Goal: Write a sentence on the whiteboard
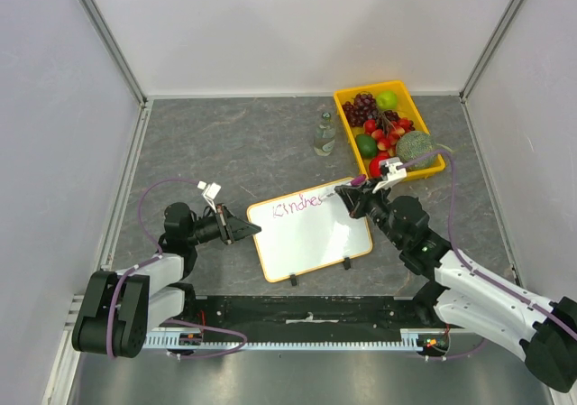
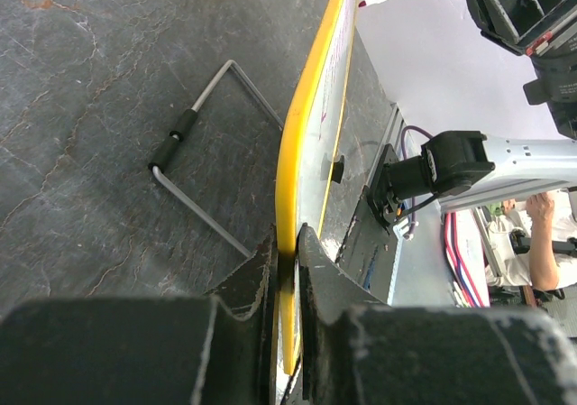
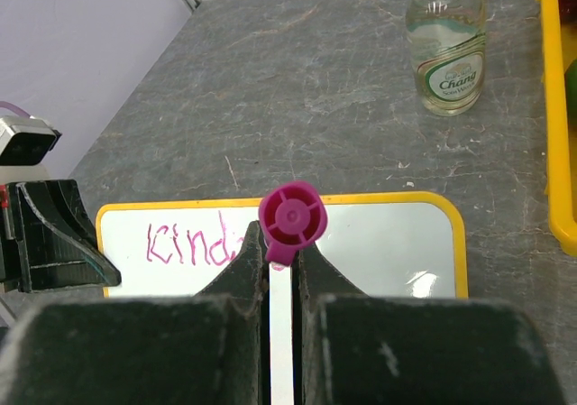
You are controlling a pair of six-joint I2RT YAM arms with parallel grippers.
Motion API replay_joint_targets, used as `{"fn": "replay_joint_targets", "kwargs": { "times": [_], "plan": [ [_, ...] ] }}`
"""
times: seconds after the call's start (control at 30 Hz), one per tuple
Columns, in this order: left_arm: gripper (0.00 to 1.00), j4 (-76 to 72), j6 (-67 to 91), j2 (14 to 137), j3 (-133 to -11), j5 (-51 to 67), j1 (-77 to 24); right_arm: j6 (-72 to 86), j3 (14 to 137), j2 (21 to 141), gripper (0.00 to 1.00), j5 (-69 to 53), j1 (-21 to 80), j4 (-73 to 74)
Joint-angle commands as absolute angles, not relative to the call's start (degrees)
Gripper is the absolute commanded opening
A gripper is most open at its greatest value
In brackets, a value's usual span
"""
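Your left fingers [image 2: 257,274] are pinched together on the yellow-orange rim of the whiteboard [image 2: 302,134], so the left gripper [image 1: 243,228] steadies the board by its left short edge. The right fingers [image 3: 236,270] are clamped on a purple-pink marker [image 3: 291,217]. Its cap end faces the wrist camera, and the right gripper [image 1: 353,197] holds it over the board's top right corner. The whiteboard [image 1: 315,238] sits between the two arms, just beyond their bases, with its two black clips along the near long edge. The sentence [image 1: 297,207] is only begun: one word runs along the far edge, reading roughly "Kindnes" from above. The marker tip sits at or just past its last letter, though you cannot tell whether it touches. I judge the task is in its early part, since that first word looks unfinished and the rest of the board is blank. Beyond the board, well apart from it, stands a clear glass bottle [image 1: 325,135], and to its right a yellow fruit tray [image 1: 370,87].
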State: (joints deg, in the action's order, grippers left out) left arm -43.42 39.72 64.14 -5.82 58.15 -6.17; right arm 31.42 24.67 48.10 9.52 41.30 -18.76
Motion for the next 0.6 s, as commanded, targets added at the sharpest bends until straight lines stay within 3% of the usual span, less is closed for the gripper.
{"fn": "replay_joint_targets", "kwargs": {
  "times": [0.0, 0.57],
  "plan": [
    [0.02, -43.9, 38.6, 64.5, -6.7, 57.7, -6.2, 32.1, 27.1, 46.8, 0.0, 10.3, 40.3, -20.0],
    [0.02, -44.3, 38.7, 64.7, -6.6, 57.9, -6.2, 32.0, 27.7, 48.4, 0.0, 11.3, 37.3, -18.9]
  ]
}}
